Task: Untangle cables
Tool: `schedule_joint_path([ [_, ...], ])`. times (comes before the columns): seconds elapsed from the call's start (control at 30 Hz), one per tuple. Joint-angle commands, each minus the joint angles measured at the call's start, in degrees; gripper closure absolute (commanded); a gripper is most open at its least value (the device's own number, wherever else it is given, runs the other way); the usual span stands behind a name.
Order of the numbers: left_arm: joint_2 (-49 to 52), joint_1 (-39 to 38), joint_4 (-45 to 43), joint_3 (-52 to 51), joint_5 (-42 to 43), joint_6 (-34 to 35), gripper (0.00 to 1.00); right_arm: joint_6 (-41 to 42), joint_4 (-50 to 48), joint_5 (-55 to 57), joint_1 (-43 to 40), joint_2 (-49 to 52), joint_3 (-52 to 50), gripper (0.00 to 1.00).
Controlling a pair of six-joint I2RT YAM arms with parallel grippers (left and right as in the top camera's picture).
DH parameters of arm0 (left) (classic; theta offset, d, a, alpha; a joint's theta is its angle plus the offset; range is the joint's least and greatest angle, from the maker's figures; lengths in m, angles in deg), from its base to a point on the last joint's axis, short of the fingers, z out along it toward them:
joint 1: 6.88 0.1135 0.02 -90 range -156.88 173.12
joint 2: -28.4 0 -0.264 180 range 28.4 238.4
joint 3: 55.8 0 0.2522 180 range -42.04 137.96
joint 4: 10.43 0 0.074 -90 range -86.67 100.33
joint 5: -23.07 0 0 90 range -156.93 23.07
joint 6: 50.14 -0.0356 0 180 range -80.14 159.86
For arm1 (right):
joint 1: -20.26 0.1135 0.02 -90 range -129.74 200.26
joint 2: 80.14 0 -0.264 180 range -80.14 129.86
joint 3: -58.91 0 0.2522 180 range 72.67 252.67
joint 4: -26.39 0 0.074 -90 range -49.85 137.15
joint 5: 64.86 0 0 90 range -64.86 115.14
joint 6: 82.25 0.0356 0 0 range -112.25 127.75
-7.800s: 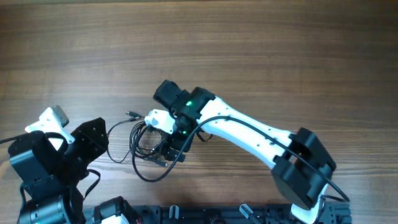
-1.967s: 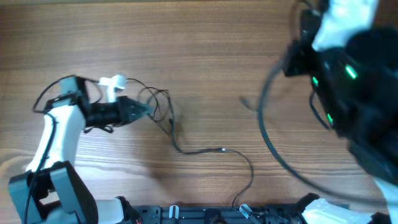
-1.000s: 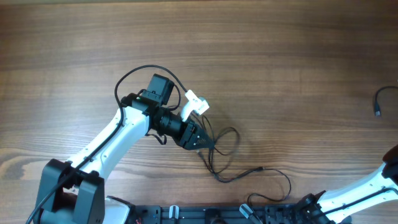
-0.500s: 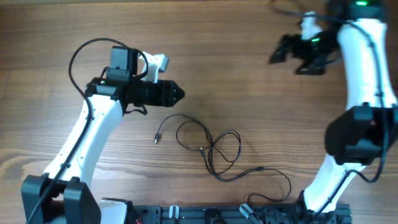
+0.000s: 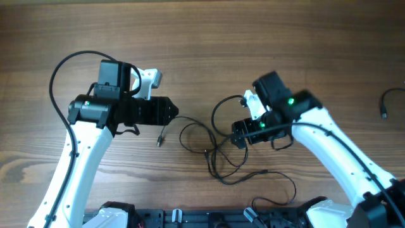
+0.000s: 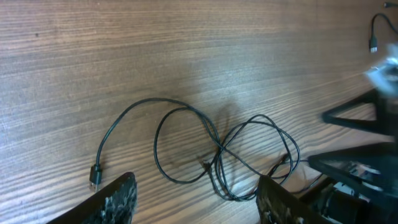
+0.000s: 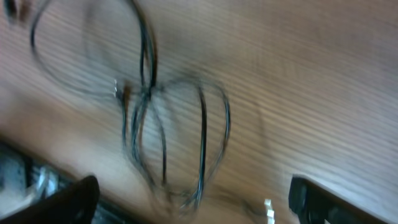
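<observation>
The cables (image 5: 215,151) lie as a loose tangle of thin black loops on the wood table, with one plug end (image 5: 160,140) trailing to the left. My left gripper (image 5: 172,113) hovers open and empty up and left of the tangle; in the left wrist view its fingers (image 6: 199,202) frame the loops (image 6: 217,149). My right gripper (image 5: 238,134) is open at the tangle's right edge. The right wrist view is blurred, with the loops (image 7: 161,124) between and ahead of the spread fingers (image 7: 196,202). Another single strand (image 5: 387,104) lies at the far right edge.
The single strand also shows at the top right of the left wrist view (image 6: 373,31). The robot bases and a black rail (image 5: 209,218) run along the table's front edge. A thick arm cable (image 5: 63,69) loops above the left arm.
My right arm has swung from the far upper right down to the tangle's right side. My left arm has shifted slightly left. The tangle lies much as before.
</observation>
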Motion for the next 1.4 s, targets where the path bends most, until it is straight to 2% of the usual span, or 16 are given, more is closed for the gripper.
schedule_joint_path([
  [0.0, -0.9, 0.3, 1.0, 0.5, -0.2, -0.7, 0.37, 6.2, -11.7, -4.3, 0.2, -0.6, -10.3, 0.01],
  [0.07, -0.9, 0.3, 1.2, 0.5, -0.2, -0.7, 0.37, 9.3, -17.4, -4.9, 0.2, -0.6, -13.7, 0.16],
  [0.13, -0.9, 0.3, 1.3, 0.5, -0.2, -0.7, 0.37, 13.0, -21.8, -4.9, 0.2, -0.4, -15.1, 0.90],
  [0.17, -0.9, 0.3, 1.3, 0.5, 0.0, -0.7, 0.37, 14.2, -23.3, -5.0, 0.2, -0.3, -15.1, 0.96],
  [0.37, -0.9, 0.3, 2.7, 0.5, 0.2, -0.7, 0.36, 11.4, -30.4, -5.2, 0.2, -0.4, -10.7, 0.96],
  [0.5, -0.9, -1.9, 0.9, 0.5, 8.9, -0.7, 0.36, 4.0, -26.2, -0.9, 0.2, -0.4, 13.6, 0.96],
  [0.6, -0.9, -7.0, -3.7, 0.5, 9.0, -0.7, 0.34, 2.7, -24.1, -0.7, 0.2, -0.4, 27.2, 0.96],
  [0.7, -0.9, -10.6, -6.7, 0.5, 9.0, -0.7, 0.33, 2.0, -21.5, -0.5, 0.2, -0.4, 33.5, 0.92],
  [0.73, -0.9, -11.3, -7.6, 0.5, 8.8, -0.7, 0.32, 0.5, -18.9, -0.5, 0.2, -0.3, 33.4, 0.78],
  [0.8, -0.9, -11.3, -8.3, 0.5, 8.8, -0.7, 0.32, -1.4, -9.6, 4.5, 0.2, 1.0, 33.3, 0.27],
  [0.83, -0.9, -11.3, -8.5, 0.5, 8.8, -0.7, 0.33, -2.3, -4.2, 9.3, 0.2, 2.3, 33.3, 0.09],
  [0.87, -0.9, -11.3, -8.5, 0.5, 8.7, -0.7, 0.33, -2.2, 1.9, 14.8, 0.2, 4.5, 33.1, 0.00],
  [1.07, -0.9, -11.3, -8.4, 0.5, 8.3, -0.7, 0.32, -4.4, 5.4, 17.3, 0.1, 18.7, 28.3, 0.04],
  [1.1, -0.9, -11.3, -8.3, 0.5, 8.3, -0.7, 0.32, -5.6, 4.0, 17.3, 0.1, 21.5, 28.2, 0.13],
  [1.13, -0.9, -11.3, -8.2, 0.5, 8.3, -0.7, 0.32, -5.6, 2.0, 17.2, 0.1, 24.8, 28.2, 0.32],
  [1.37, -0.9, -11.3, -8.0, 0.5, 6.8, -0.7, 0.32, -5.0, -8.5, 6.4, 0.2, 30.8, 28.2, 0.33],
])
